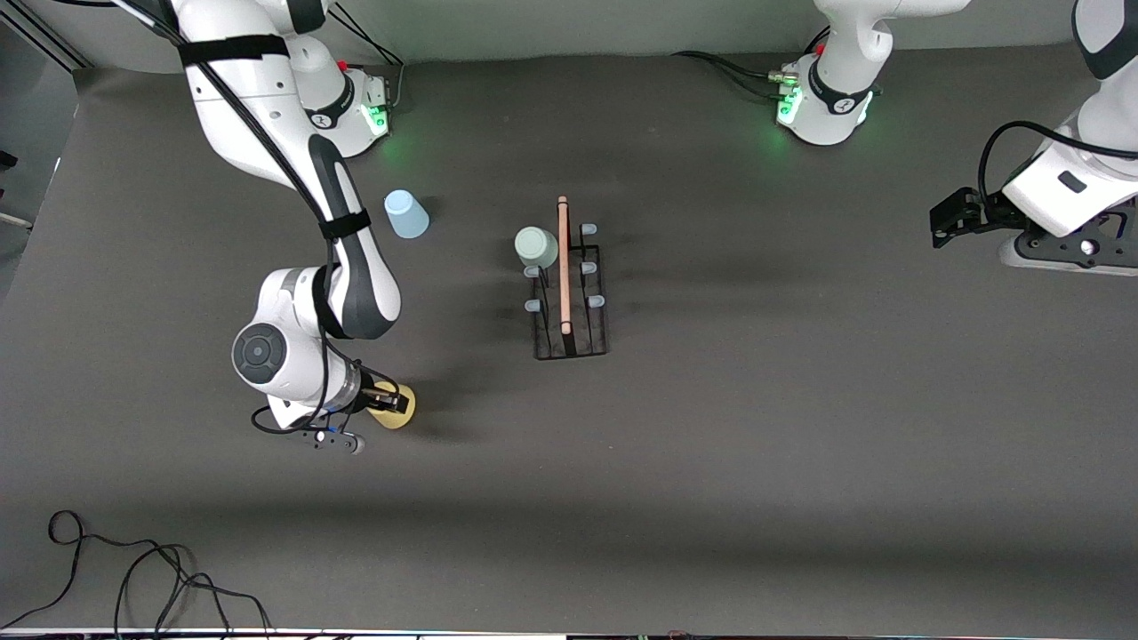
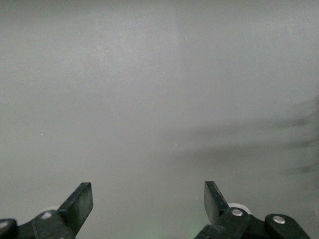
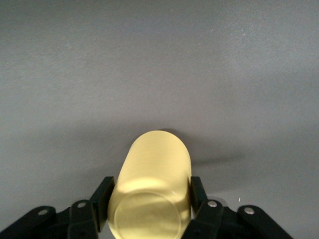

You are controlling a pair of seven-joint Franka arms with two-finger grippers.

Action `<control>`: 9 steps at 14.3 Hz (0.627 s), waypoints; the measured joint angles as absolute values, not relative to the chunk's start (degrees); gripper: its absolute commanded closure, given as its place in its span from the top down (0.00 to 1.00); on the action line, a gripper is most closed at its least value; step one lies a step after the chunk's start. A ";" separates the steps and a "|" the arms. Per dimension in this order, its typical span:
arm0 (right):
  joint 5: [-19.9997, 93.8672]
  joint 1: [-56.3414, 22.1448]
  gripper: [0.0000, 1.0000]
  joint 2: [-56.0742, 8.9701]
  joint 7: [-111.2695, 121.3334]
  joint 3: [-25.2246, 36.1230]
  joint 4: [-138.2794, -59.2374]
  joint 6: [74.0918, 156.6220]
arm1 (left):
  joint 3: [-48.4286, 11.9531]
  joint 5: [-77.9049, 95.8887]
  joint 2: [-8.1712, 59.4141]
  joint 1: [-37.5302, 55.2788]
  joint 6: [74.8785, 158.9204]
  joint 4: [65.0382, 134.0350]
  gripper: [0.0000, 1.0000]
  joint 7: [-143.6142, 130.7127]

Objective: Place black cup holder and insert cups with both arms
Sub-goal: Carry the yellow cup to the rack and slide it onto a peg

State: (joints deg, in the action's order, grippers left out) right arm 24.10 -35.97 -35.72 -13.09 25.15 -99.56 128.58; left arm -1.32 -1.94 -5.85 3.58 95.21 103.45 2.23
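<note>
Two hands on show, and the right hand [image 1: 392,401] has its fingers [image 3: 101,197] clamped on the yellow cup [image 3: 152,191], low at the counter [image 1: 800,444], the cup upside down between them. Up from that hand toward the right arm's base stands the light blue cup [image 1: 406,214], upside down. Toward the middle sits the black cup holder [image 1: 569,293], pale green cup [image 1: 536,247] already on one peg. Left hand [image 1: 956,220] waits over its own end of the counter, fingers [image 2: 77,205] spread apart, nothing between them. No readable writing anywhere.
</note>
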 measured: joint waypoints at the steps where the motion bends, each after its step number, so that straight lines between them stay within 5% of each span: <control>1: 24.39 -36.02 0.00 -34.25 -13.95 25.16 -99.26 126.71 | -1.34 -1.94 -5.85 3.69 95.21 103.39 1.00 2.14; 9: 24.57 -47.80 0.00 -22.09 -40.30 25.10 -98.94 119.29 | -1.40 -1.94 -5.80 4.45 95.18 102.92 1.00 1.99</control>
